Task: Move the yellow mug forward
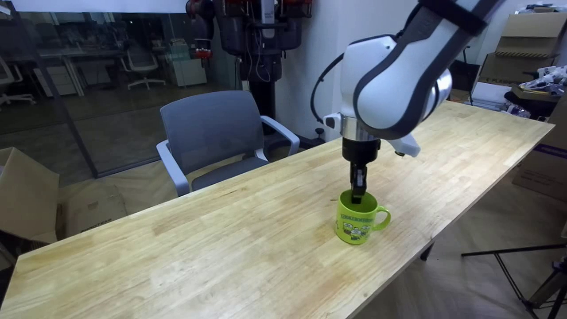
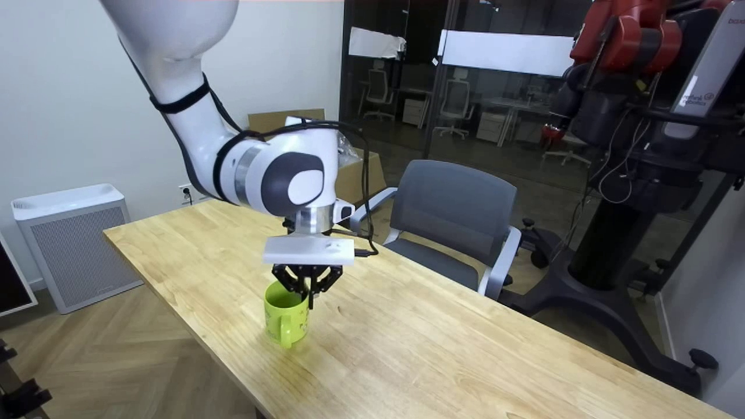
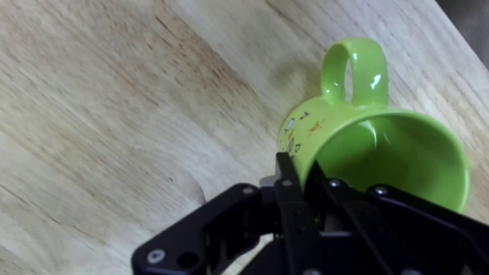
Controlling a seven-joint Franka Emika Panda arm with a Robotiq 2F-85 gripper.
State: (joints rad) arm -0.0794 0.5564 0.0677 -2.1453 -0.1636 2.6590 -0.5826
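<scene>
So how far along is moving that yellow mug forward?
Done: the tool is at the yellow mug, one finger inside. In hand: the mug's wall, apparently pinched. Left: letting go, plus whatever forward move remains, which I can't judge; the mug seems to stand upright on the table.

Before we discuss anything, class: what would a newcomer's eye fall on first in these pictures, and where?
Probably the glossy yellow-green mug with a loop handle, upright on the pale wooden table, its rim between the black fingers. Above it looms the white-and-grey jointed robot arm. Beyond the table, in both exterior views, are a grey office chair with armrests and a bulky black-and-red robot.
</scene>
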